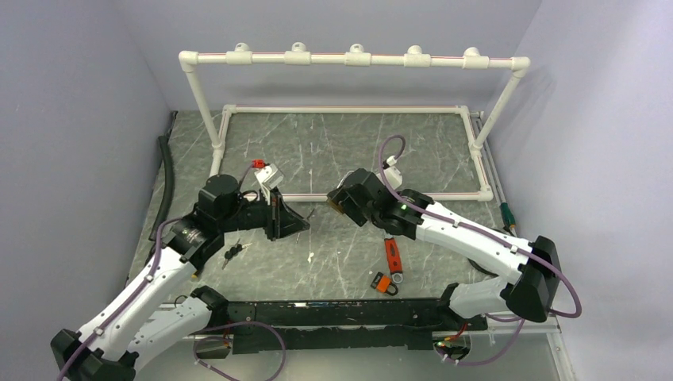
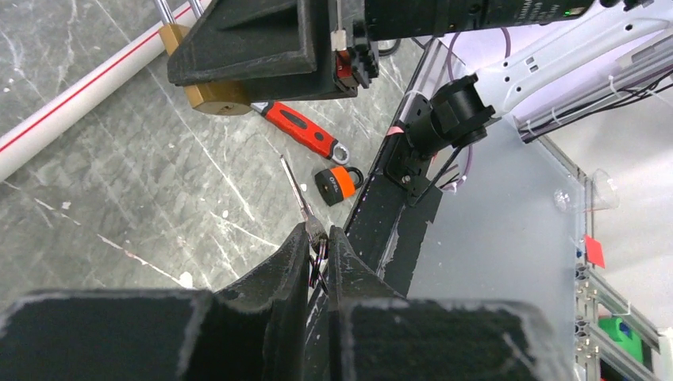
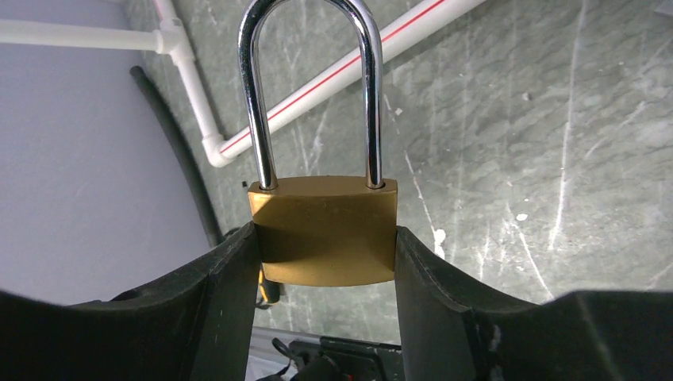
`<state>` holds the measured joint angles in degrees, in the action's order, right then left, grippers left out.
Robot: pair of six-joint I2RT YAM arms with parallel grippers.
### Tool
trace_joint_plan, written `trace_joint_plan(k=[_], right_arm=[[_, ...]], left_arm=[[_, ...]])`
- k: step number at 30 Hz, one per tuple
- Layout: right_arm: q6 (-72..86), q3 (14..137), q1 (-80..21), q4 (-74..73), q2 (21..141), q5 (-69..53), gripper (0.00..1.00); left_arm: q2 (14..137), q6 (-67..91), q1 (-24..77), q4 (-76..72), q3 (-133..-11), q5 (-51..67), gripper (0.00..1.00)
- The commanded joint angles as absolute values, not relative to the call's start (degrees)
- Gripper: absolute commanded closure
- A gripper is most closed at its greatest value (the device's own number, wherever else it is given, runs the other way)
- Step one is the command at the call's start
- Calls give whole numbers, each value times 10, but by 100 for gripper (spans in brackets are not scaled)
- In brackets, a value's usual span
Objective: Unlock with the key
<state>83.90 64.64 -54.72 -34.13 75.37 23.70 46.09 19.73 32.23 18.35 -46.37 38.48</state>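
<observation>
We see the left fingers (image 2: 295, 258) pinched almost shut on the head of a slim silver metal key (image 2: 300, 198). Its blade sticks out ahead of them, and a dark ring sits at the head between the pads. The right fingers (image 3: 230, 278) stand about half open, clamped on the two narrow sides of a brass-coloured padlock (image 3: 325, 230). Both legs of its polished steel shackle are seated in the body.

From above, the two pairs of fingers face each other over the middle of the grey marbled worktop (image 1: 349, 151), near but apart. They are just in front of the near rail of the white plastic pipe frame (image 1: 349, 58).

An orange-handled tool with a metal ring end (image 1: 392, 255) lies beside the right arm. A small orange-and-black padlock (image 1: 384, 282) lies just beside it, its pale lettering too small for us to read. White lettering on the right arm's black housing is also too blurred to read. A dark bunch of keys (image 1: 232, 252) lies by the left arm.
</observation>
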Motion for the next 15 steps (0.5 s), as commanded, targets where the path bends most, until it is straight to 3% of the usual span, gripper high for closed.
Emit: trace_joint_plan(k=[1, 15], right_arm=[[837, 684, -545, -270, 728, 230, 100], [863, 706, -538, -272, 719, 234, 100]], left_arm=[[474, 232, 323, 97, -447, 412, 100], [538, 256, 324, 22, -431, 422, 100]])
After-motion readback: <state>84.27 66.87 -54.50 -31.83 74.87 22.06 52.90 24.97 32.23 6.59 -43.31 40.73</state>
